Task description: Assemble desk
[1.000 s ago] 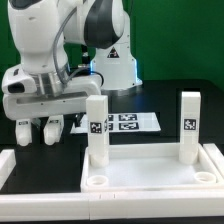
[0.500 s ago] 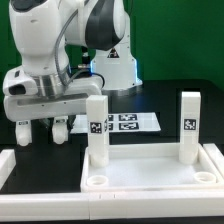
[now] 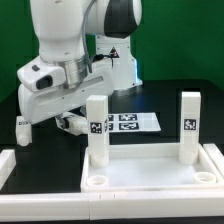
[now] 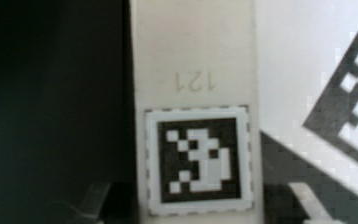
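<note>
The white desk tabletop (image 3: 150, 172) lies at the front of the exterior view. Two white legs stand upright on its far corners, one (image 3: 96, 130) on the exterior view's left and one (image 3: 188, 125) on its right, each with a square tag. My gripper (image 3: 70, 122) hangs tilted just left of the left leg, low over the table. In the wrist view the gripper (image 4: 204, 200) is closed on a tagged white leg (image 4: 194, 100) between its fingers (image 4: 101, 200). Another small leg (image 3: 22, 130) stands on the black table at the far left.
The marker board (image 3: 130, 122) lies flat behind the tabletop. The arm's white base (image 3: 115, 65) stands at the back. A white raised edge (image 3: 6, 162) runs along the exterior view's left side. Two round holes (image 3: 98, 181) show at the tabletop's near corners.
The hand has tilted and swung toward the exterior view's right, closer to the left upright leg. The small leg at the far left and the tabletop have not moved.
</note>
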`<state>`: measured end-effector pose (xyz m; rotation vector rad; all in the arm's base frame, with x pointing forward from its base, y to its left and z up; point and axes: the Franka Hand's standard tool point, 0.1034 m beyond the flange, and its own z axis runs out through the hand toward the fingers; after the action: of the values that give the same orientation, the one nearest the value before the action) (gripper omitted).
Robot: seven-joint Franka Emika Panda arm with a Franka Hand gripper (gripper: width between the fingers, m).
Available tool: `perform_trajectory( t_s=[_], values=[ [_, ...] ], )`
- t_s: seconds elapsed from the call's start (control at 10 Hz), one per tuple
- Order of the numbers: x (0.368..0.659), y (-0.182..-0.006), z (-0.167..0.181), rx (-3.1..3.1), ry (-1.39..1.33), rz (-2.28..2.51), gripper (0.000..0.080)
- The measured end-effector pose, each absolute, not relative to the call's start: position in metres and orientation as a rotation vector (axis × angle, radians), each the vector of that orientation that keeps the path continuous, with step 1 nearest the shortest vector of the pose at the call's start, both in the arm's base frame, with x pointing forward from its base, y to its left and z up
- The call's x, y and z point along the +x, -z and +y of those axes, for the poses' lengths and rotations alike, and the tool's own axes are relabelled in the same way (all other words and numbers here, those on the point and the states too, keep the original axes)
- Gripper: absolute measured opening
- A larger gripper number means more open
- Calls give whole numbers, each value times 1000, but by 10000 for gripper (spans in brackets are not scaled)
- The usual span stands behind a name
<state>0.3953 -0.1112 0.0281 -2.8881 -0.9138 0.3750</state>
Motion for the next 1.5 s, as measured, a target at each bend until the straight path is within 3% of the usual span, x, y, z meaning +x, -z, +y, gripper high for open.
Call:
perform_trajectory(
  t_s=[0.6,1.1,1.3,1.5],
  values=[
    [397,-27,-92,-2577,-144,-1749,285],
    [394,-26,-100,-2321,-161,-2108,285],
    [388,-25,-96,-1921,-127,-2510,285],
    [381,-24,-118,-1850,-131,-2551,285]
  ],
)
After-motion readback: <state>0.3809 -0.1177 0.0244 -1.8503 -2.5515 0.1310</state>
